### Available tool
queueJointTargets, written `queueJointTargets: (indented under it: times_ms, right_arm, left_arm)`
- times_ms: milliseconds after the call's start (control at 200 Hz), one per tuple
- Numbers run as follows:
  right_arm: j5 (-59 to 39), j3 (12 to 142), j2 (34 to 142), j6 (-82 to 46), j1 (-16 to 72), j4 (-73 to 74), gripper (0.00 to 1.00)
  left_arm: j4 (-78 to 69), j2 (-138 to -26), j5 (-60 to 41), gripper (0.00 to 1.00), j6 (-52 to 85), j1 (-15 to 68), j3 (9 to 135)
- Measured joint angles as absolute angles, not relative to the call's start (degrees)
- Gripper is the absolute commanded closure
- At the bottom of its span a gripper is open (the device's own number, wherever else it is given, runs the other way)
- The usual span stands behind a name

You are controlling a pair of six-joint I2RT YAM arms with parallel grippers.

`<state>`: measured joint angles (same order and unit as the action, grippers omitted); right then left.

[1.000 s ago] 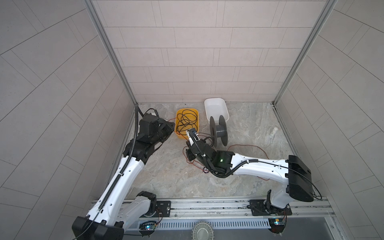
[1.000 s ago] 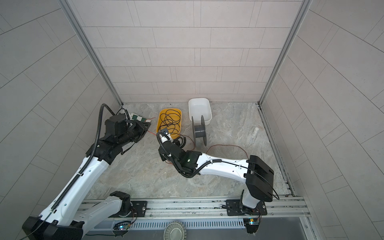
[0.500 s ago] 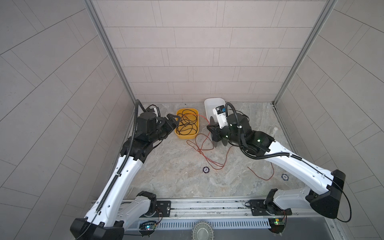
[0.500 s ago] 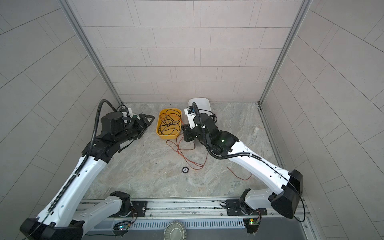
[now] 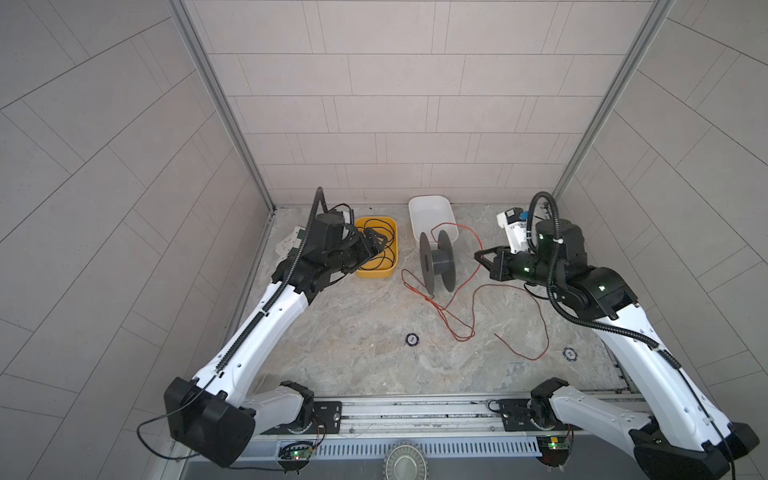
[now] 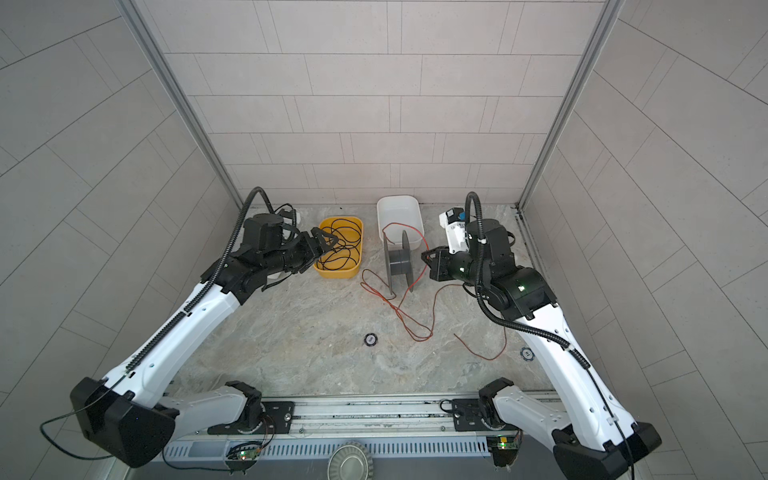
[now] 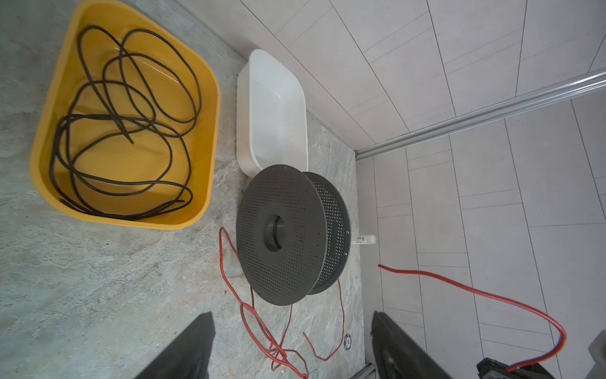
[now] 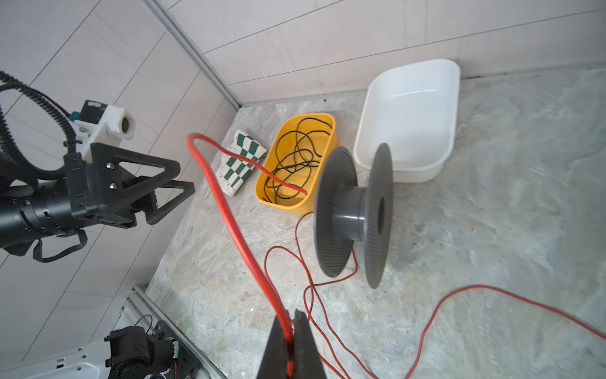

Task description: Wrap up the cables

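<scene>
Right hand [image 8: 291,323] level toward the spool [image 8: 351,213], tight on the red wire [image 8: 231,220]; left hand [image 6: 328,242] wide, seemingly empty.

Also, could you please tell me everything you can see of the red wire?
The red wire is thin, flexible and smooth-sheathed. The right gripper is shut on it near one end; that short end arcs through the air toward the grey spool, contact unclear. The rest trails in loose loops over the marbled tabletop, passing the spool's base. None is wound on the hub.
</scene>
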<state>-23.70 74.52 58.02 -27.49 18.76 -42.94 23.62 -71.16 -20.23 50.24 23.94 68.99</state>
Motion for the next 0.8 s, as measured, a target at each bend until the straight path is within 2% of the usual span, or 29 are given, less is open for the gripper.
queueJointTargets:
  times_ms: [385,621,801]
  right_arm:
    - [-25.41,73.34,57.49,-29.39,4.45,-52.42,1.00]
    - [-21.08,73.14,56.75,-28.21,2.98,-56.29,1.00]
    - [-19.79,71.57,56.27,-27.44,2.63,-57.12,1.00]
  left_arm:
    - [22.52,-81.71,-13.28,0.28,47.62,34.72,75.90]
    - [23.81,-90.50,-8.60,0.30,46.44,40.42,82.39]
    - [26.26,-97.01,-4.84,0.35,44.45,43.03,88.75]
